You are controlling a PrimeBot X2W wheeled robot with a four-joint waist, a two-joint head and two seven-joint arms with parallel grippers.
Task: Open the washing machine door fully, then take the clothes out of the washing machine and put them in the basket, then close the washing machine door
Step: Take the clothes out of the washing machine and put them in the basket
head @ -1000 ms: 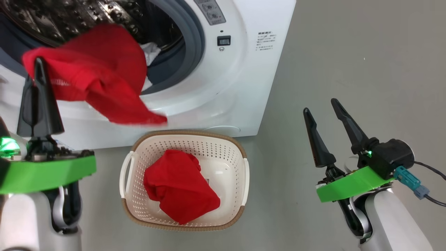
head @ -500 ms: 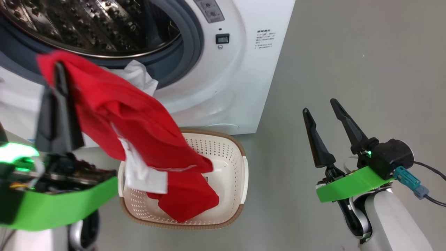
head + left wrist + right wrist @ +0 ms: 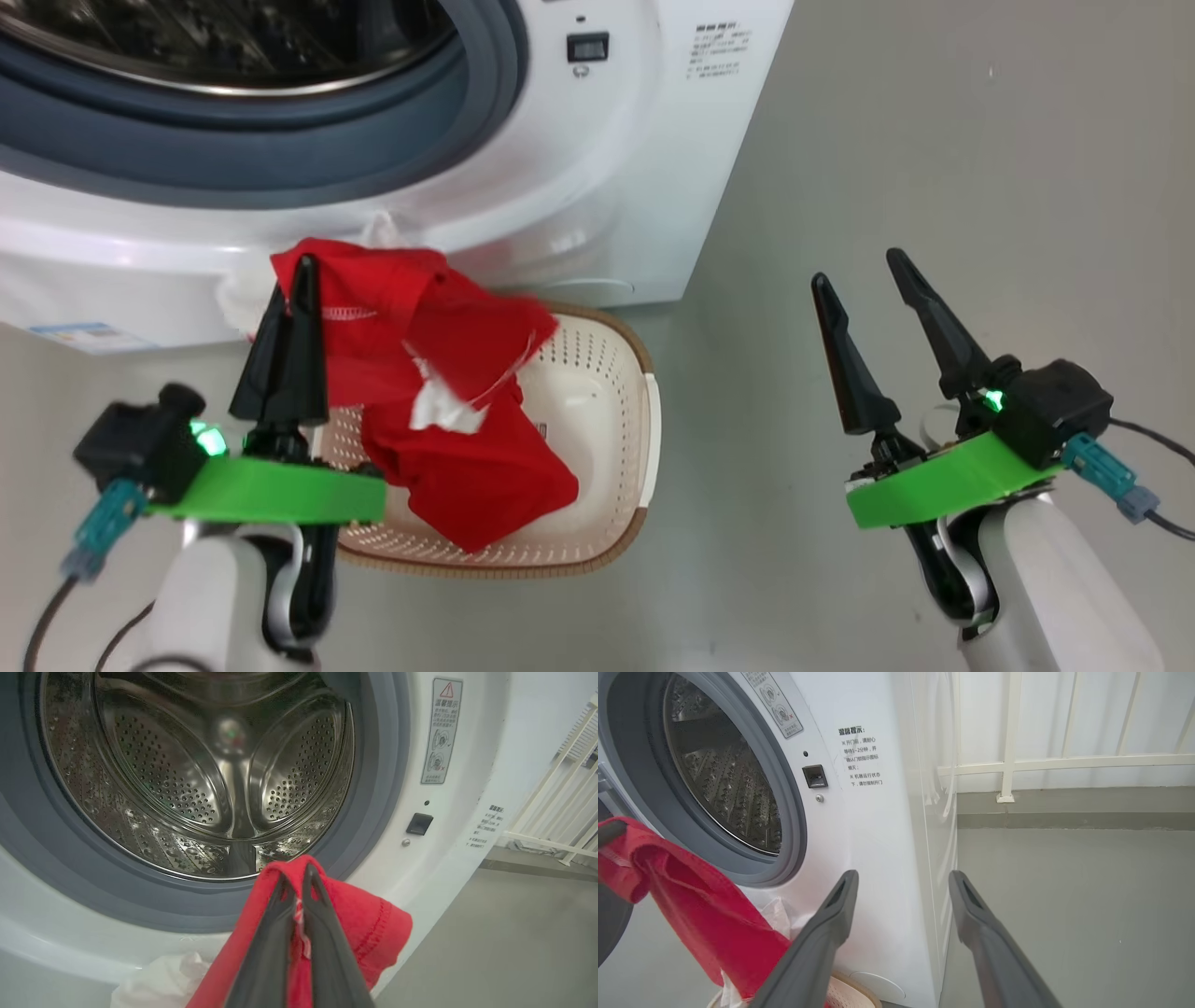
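Left gripper clamped on red clothes, over far-left of basket; one red piece already inside; right gripper jaws wide, empty; washing machine drum looks empty; remaining: release, whitish cloth, closing washing machine door.

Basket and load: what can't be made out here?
- Basket left half: head view, hidden by the left gripper and the red garment it holds.
- Whitish cloth: head view, mostly behind that garment.
- Drum front floor: left wrist view, behind garment and fingers.
- Printed text: head view, too small.
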